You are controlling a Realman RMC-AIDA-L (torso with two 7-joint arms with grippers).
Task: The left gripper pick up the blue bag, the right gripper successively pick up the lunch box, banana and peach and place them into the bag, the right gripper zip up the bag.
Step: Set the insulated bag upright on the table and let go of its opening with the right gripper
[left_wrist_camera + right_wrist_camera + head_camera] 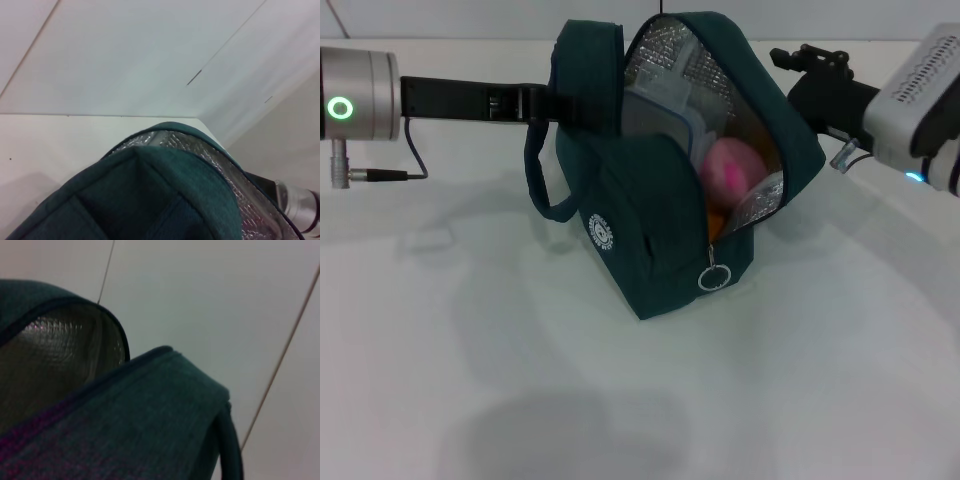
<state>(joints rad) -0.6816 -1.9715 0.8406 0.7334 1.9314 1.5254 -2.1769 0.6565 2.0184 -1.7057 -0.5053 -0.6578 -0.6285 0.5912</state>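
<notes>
The blue bag [650, 230] stands tilted at the table's middle with its flap open, showing the foil lining [670, 55]. Inside it I see the lunch box [665, 110], the pink peach [730, 170] and a small orange-yellow bit of the banana [717, 222]. The ring zip pull [714, 278] hangs at the front corner. My left gripper [542, 104] is shut on the bag's top by its handle. My right gripper [808, 60] is just behind the bag's open flap, at the far right. The bag fills only the lower part of the left wrist view [150, 200] and the right wrist view [165, 410].
The white table [620, 400] spreads in front of the bag. A loop handle [542, 190] hangs down on the bag's left side. The right arm's cuff [300, 205] shows beyond the bag in the left wrist view.
</notes>
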